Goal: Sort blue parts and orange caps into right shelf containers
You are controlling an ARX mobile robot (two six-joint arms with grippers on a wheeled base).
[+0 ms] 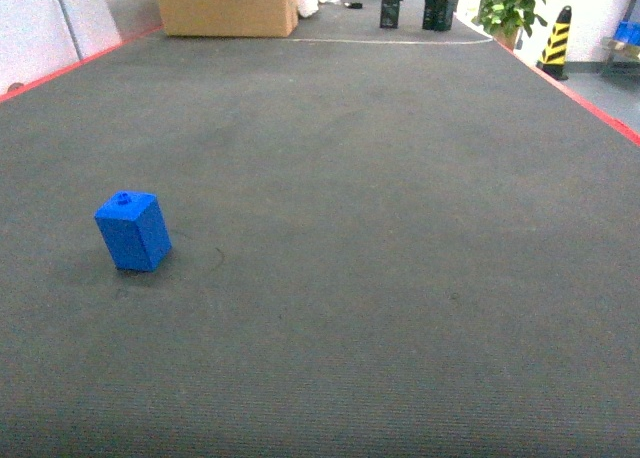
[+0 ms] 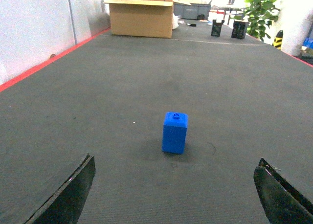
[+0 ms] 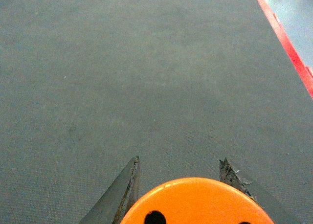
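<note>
A small blue part [image 1: 133, 232] with a round knob on top stands upright on the grey carpet at the left. In the left wrist view the same blue part [image 2: 175, 132] sits ahead of my left gripper [image 2: 174, 177], whose fingers [image 2: 73, 192] are spread wide apart with nothing between them. My right gripper [image 3: 180, 164] is shut on an orange cap [image 3: 195, 202], whose flat top with dark holes fills the bottom of the right wrist view. Neither gripper shows in the head view. The right shelf containers are not in view in the head view.
A brown cardboard box [image 1: 226, 6] stands at the far end of the carpet, with two dark objects [image 1: 390, 10] and a potted plant [image 1: 512, 5] to its right. A yellow-black cone [image 1: 556, 42] stands beyond the red border line [image 1: 585, 100].
</note>
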